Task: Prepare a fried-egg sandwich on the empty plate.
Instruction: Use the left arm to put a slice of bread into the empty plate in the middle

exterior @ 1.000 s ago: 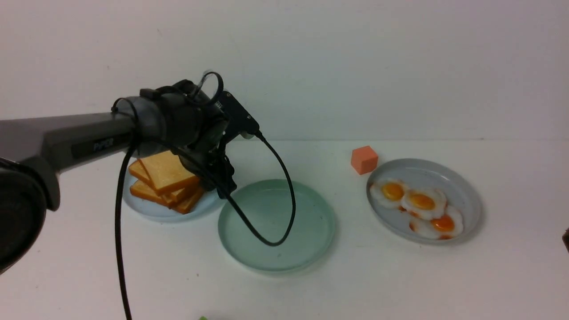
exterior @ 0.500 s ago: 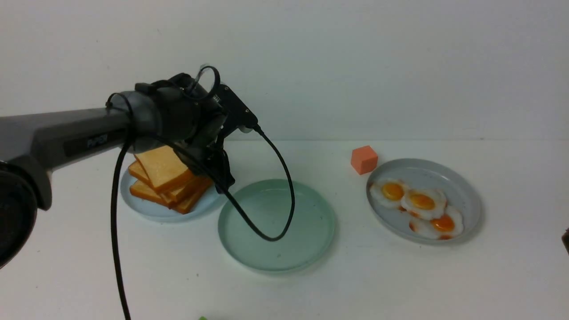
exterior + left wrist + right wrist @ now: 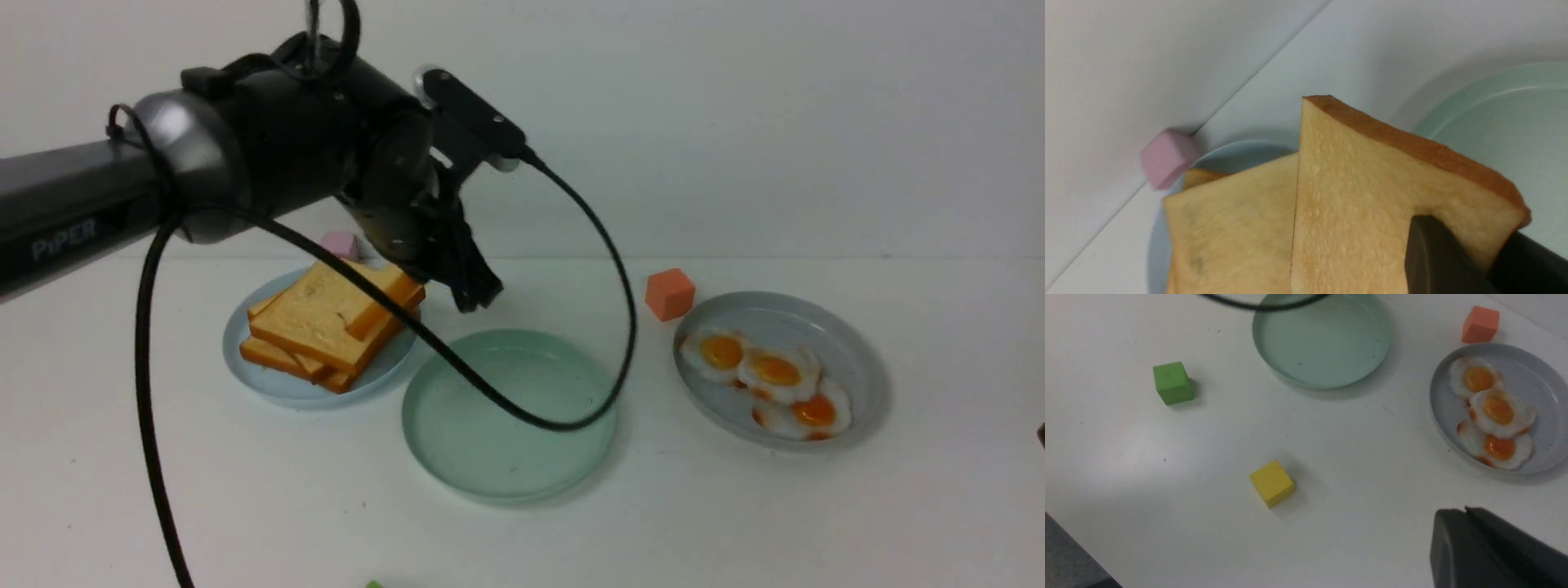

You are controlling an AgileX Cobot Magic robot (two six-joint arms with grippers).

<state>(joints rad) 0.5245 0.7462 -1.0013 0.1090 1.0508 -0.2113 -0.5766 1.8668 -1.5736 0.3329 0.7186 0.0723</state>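
Note:
My left gripper [image 3: 441,282] is shut on a corner of a golden toast slice [image 3: 363,290] and holds it tilted just above the toast pile [image 3: 310,343] on the light blue plate [image 3: 245,371]. The left wrist view shows the fingers [image 3: 1429,249] clamping the held slice [image 3: 1363,183] over the pile [image 3: 1229,228]. The empty mint-green plate [image 3: 506,457] lies to the right of the pile, with nothing on it. Three fried eggs [image 3: 771,371] lie on the grey-blue plate [image 3: 849,351]. My right gripper [image 3: 1466,512] is shut and empty, above the table near the eggs [image 3: 1494,410].
An orange cube [image 3: 669,293] sits behind the egg plate. A pink cube [image 3: 340,243] sits behind the toast plate. A green cube [image 3: 1171,382] and a yellow cube [image 3: 1271,484] lie near the table's front. The left arm's cable [image 3: 571,420] hangs over the mint plate.
My left gripper has risen and moved right, lifting the top toast slice off the pile. The pink cube has come into view behind it.

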